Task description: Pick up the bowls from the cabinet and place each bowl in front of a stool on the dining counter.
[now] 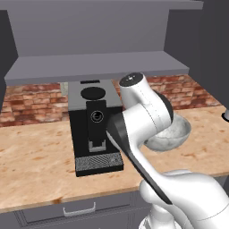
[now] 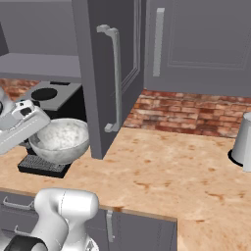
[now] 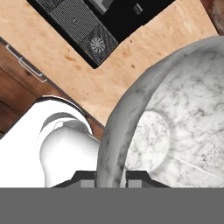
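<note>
One marbled bowl (image 3: 175, 113) hangs above the tabletop (image 1: 40, 156) near its front edge, beside the coffee machine (image 1: 95, 129), rim clamped in the pincer (image 3: 111, 177); arm bent, hand pointing downward.

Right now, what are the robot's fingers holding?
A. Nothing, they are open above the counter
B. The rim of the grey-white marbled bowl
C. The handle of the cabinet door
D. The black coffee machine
B: in the hand view the fingers sit on either side of the marbled bowl's rim, and the bowl hangs above the counter.
</note>
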Controlling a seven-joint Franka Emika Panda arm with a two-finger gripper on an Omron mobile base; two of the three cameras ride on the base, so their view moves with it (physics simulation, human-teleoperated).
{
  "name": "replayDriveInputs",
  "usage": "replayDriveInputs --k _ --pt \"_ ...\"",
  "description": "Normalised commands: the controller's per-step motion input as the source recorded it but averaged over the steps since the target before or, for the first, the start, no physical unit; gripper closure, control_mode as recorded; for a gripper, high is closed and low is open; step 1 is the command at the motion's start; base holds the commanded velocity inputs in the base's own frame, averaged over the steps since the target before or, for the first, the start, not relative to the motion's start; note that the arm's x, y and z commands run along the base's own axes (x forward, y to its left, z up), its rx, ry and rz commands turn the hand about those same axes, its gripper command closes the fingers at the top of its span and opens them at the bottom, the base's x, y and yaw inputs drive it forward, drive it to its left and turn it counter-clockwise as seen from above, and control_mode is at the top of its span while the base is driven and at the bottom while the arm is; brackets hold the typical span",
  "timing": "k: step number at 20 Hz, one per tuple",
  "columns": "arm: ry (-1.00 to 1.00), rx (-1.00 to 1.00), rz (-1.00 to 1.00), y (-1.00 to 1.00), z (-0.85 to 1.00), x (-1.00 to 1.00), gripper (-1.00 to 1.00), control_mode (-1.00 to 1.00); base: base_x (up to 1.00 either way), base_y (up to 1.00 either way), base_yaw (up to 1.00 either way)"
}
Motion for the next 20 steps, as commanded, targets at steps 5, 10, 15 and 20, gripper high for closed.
replayDriveInputs --k 5,10,15,20 --pt "0.00 0.00 0.00 0.00 0.00 0.00 1.00 -1.00 0.00 0.00 0.00" --pt "0.00 0.00 0.00 0.00 0.00 -0.04 1.00 -1.00 0.00 0.00 0.00" --pt "0.00 0.00 0.00 0.03 -0.03 -0.11 1.00 1.00 -0.28 0.07 0.00" --pt "0.00 0.00 0.00 0.00 0.00 0.00 1.00 1.00 -0.62 0.34 0.00"
